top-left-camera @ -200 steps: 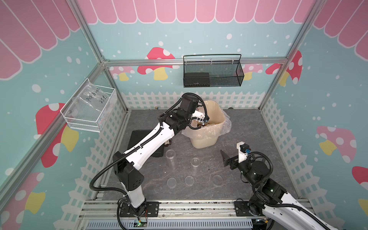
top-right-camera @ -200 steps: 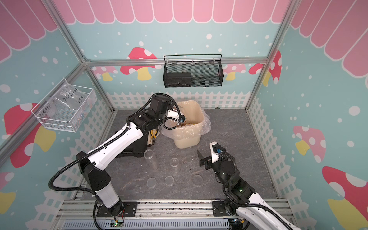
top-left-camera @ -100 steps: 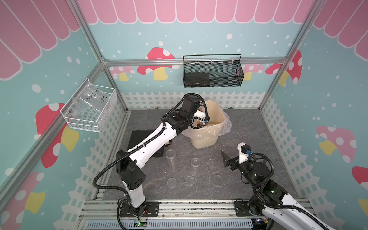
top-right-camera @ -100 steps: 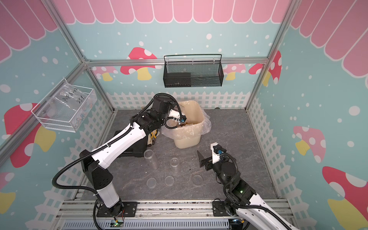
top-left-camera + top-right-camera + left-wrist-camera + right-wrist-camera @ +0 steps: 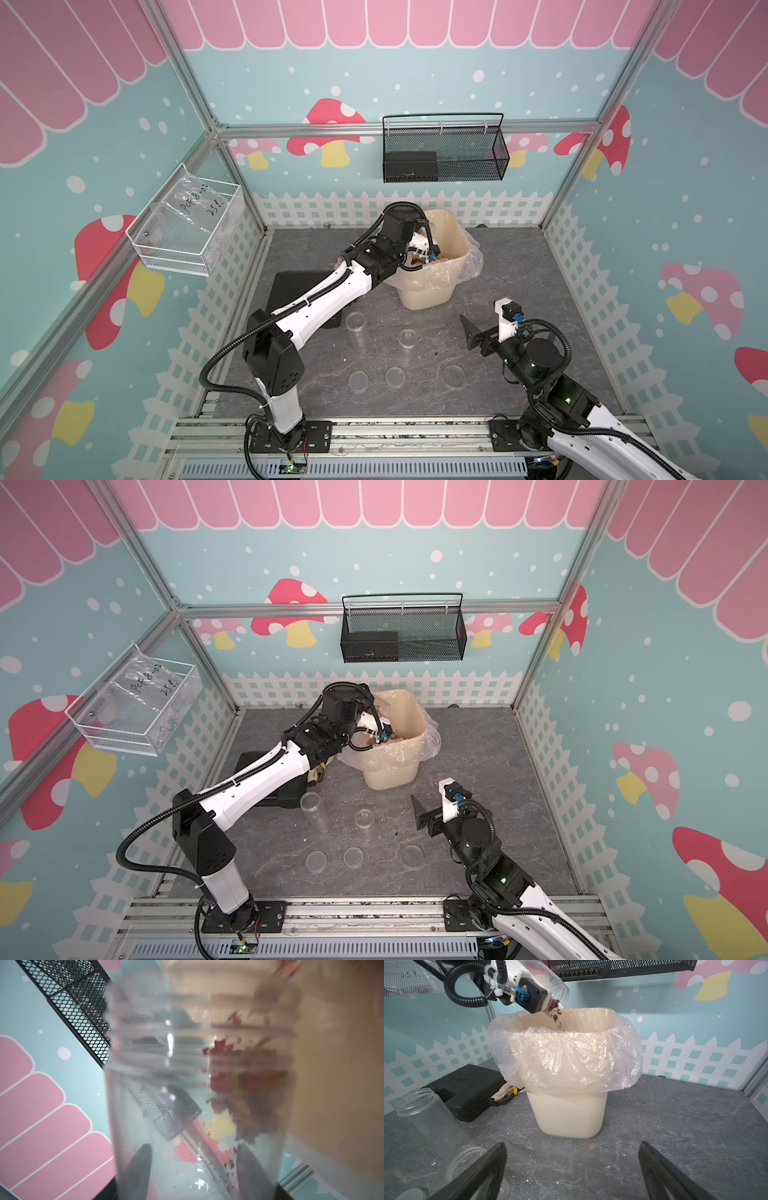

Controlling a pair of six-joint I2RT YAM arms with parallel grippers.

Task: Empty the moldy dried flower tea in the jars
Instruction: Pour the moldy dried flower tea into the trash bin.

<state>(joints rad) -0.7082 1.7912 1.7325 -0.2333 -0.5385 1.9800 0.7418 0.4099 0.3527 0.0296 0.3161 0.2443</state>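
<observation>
Tipped jar (image 5: 560,991) clamped in left pincer (image 5: 194,1159), tea (image 5: 556,1008) falling into bin (image 5: 566,1113). Two jars (image 5: 356,328) (image 5: 407,338) mid-frame, three lids (image 5: 358,380) (image 5: 395,376) (image 5: 454,375) below. Right pincer (image 5: 572,1146) apart.

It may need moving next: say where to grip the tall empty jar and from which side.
Grip the tall jar mid-wall, below its threaded neck, right claw level, probably from the front: it stands upright, the black case back-left of it, the short jar to its right.

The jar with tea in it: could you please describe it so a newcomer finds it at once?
Find the cream bin at the back of the table. Above its rim the left gripper holds a jar, tipped. Unlike the two empty upright jars, it spills reddish tea.
</observation>
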